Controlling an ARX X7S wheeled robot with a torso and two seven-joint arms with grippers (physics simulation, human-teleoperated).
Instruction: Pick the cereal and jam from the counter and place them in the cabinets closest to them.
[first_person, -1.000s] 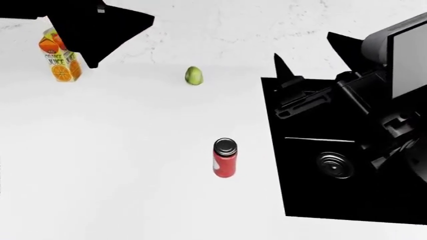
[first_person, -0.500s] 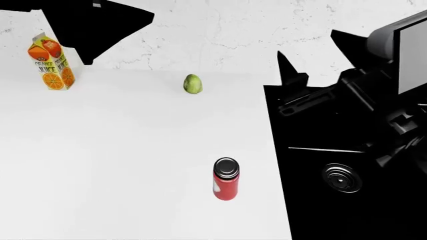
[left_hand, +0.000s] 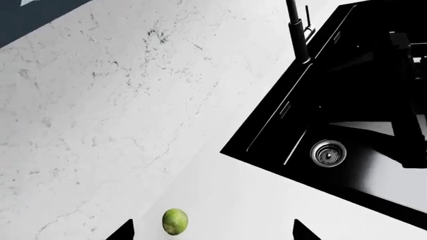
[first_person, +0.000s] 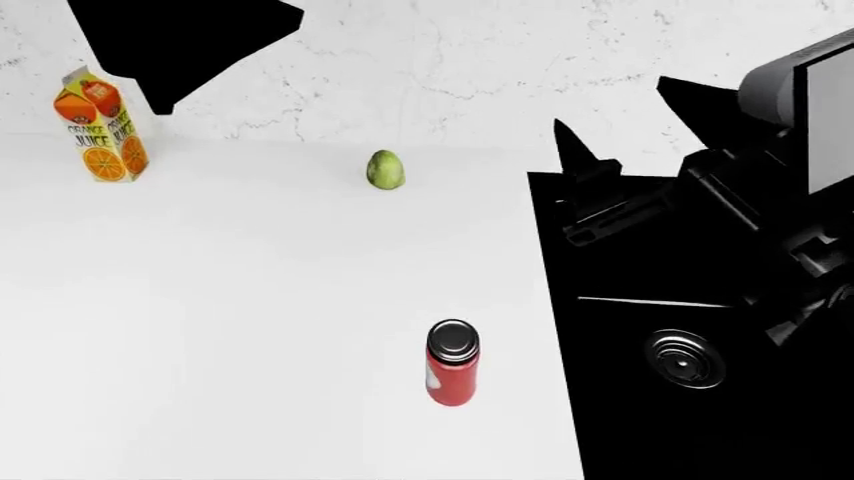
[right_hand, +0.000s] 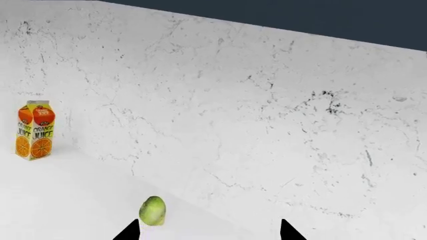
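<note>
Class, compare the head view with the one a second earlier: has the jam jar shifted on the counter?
No. The jam jar keeps its place beside the sink edge and below the green fruit; the fruit and carton stay put too, and the camera barely moved.

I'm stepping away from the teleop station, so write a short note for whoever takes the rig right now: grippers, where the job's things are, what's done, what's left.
Left gripper: open, empty, only its fingertips show in its wrist view, above the green fruit.
Right gripper: open, empty, facing the back wall.
Jam: upright on the counter, just left of the black sink, untouched.
Cereal: not in any view.
Orange juice carton stands at the far left by the wall; not part of the job.
Done: nothing can be confirmed; only the lower edge of a wall cabinet is visible.
Left: pick up the jam and put it in its nearest cabinet; find the cereal or confirm it is stowed.
</note>
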